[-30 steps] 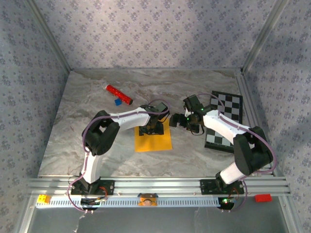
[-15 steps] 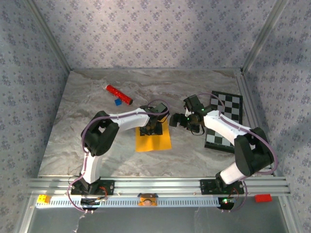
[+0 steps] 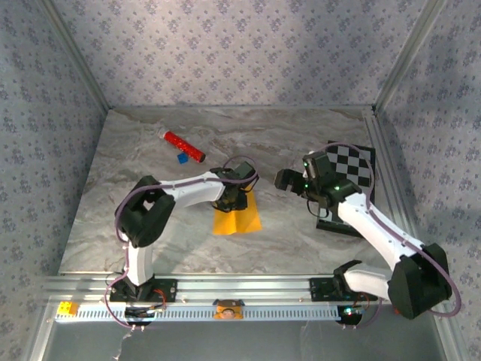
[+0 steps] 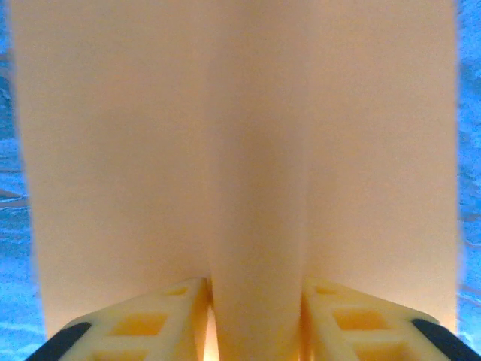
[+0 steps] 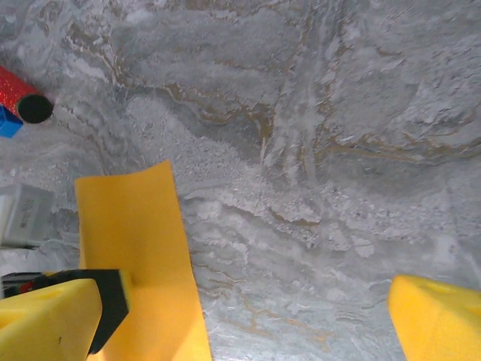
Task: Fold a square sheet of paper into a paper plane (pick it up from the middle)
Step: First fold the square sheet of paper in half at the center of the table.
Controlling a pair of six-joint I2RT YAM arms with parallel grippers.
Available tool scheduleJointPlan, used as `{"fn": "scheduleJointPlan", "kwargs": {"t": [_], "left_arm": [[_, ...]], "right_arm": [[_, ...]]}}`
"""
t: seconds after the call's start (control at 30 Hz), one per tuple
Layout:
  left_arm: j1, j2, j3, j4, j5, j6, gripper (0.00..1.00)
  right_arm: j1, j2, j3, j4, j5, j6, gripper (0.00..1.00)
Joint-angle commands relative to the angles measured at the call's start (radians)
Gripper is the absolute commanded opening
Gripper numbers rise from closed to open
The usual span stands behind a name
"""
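The left pincer (image 3: 231, 200) is clenched on the middle of the square sheet of paper (image 3: 240, 220), near the bench (image 3: 135, 173) centre, pinching up a ridge so the sheet can lift. The right pincer (image 3: 288, 180), released wide, hovers at 3 o'clock.

Top external: fixed, high behind the arm bases, looking down and forward over the whole marble table (image 3: 150, 150); widest and farthest view.
Left wrist: facing the square sheet of paper (image 4: 240, 150) from very close; left gripper fingers (image 4: 158, 320) at the bottom edge.
Right wrist: raised, tilted across the tabletop; right gripper fingers (image 5: 45, 320) in the bottom corners.
Shared: paper in all three views; red cylinder (image 5: 19, 94) and blue block (image 5: 6, 122) in top external and right wrist.
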Motion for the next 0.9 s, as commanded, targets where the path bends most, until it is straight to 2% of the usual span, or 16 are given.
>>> {"fn": "scheduleJointPlan", "kwargs": {"t": [0.0,0.07,0.2,0.3,0.43,0.5,0.57,0.7,0.87], "left_arm": [[-0.004,-0.090,-0.018,0.049,-0.036,0.015,0.33],[-0.003,-0.117,-0.020,0.058,-0.032,0.026,0.33],[0.013,-0.178,-0.020,0.088,0.030,0.065,0.32],[0.057,-0.235,-0.056,0.186,0.186,0.085,0.33],[0.139,-0.289,-0.158,0.404,0.450,0.057,0.34],[0.171,-0.290,-0.195,0.473,0.530,0.040,0.34],[0.201,-0.276,-0.232,0.528,0.590,0.020,0.35],[0.225,-0.221,-0.301,0.660,0.677,-0.046,0.35],[0.221,-0.158,-0.360,0.801,0.686,-0.127,0.36]], "right_arm": [[-0.012,-0.045,-0.028,0.022,0.085,0.048,1.00],[-0.028,-0.051,-0.027,-0.007,0.129,0.086,1.00],[-0.074,-0.044,-0.016,-0.015,0.065,0.078,1.00],[-0.094,-0.037,-0.014,0.016,-0.001,0.054,1.00],[-0.109,-0.030,-0.018,0.058,-0.104,0.023,1.00],[-0.119,-0.031,-0.032,0.106,-0.166,0.023,1.00],[-0.127,-0.025,-0.060,0.185,-0.279,0.020,1.00],[-0.127,0.015,-0.085,0.285,-0.407,0.048,1.00],[-0.121,0.060,-0.078,0.290,-0.440,0.057,1.00]]}}
